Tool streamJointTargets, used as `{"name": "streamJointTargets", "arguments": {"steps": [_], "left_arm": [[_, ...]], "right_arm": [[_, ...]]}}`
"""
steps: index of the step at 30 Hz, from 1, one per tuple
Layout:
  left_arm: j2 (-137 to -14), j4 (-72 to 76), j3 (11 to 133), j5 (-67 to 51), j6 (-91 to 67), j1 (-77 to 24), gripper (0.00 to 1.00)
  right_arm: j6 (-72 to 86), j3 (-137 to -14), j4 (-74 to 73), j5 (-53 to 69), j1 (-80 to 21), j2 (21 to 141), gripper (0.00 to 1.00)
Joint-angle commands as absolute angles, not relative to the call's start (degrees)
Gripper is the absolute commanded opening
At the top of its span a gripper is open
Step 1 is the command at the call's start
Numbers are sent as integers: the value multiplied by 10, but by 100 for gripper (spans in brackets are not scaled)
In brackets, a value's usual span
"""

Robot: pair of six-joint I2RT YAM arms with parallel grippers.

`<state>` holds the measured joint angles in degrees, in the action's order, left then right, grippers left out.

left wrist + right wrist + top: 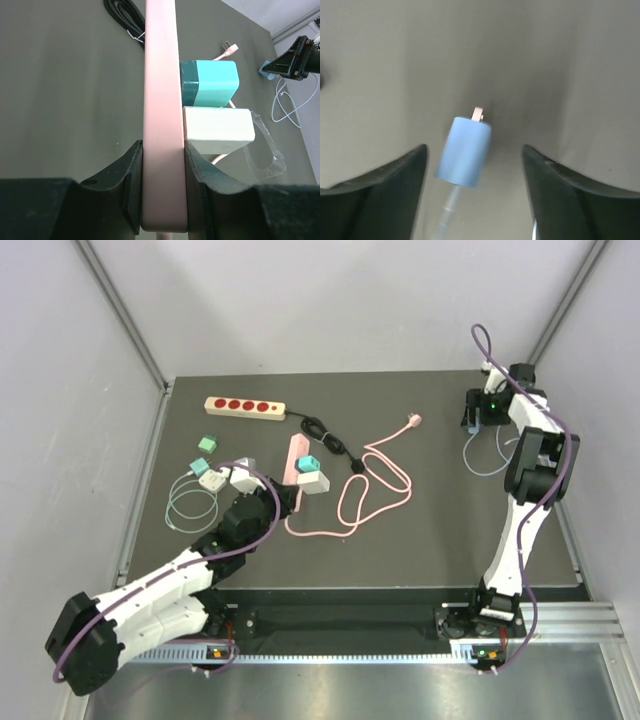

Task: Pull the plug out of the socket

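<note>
Left end effector (163, 160) grips the pink socket strip (161, 75), teal plug (215, 82) and white plug (217, 130) seated side-by-side.

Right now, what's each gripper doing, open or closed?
Left gripper: shut on the pink strip.
Right gripper: open around the blue plug, not touching it.

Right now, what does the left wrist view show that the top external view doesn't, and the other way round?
Only left wrist: the left gripper closed on the pink power strip, one finger on each side; clear plastic by the white adapter. Only top external: the beige power strip and the loose cable coil. Both: the pink power strip, the white adapter, the teal adapter, the black cable.
</note>
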<state>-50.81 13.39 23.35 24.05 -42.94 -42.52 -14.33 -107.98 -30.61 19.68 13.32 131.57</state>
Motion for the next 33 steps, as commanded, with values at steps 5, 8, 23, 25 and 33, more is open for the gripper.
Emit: {"name": "streamJointTargets", "arguments": {"steps": [5, 8, 23, 25, 33], "left_arm": [[-510, 239, 251, 232, -426, -425, 0], [-513, 244, 251, 229, -425, -425, 0], [-561, 323, 261, 137, -353, -424, 0], [-572, 325, 266, 127, -344, -424, 0], [-602, 346, 279, 98, -336, -422, 0]], "right_arm": [[-188, -1162, -350, 179, 139, 1300, 97], [-212, -1164, -364, 190, 140, 1279, 100], [-132, -932, -233, 501, 109, 1038, 100], [-79, -894, -169, 634, 108, 1025, 100], [-248, -860, -326, 699, -39, 962, 100]]}}
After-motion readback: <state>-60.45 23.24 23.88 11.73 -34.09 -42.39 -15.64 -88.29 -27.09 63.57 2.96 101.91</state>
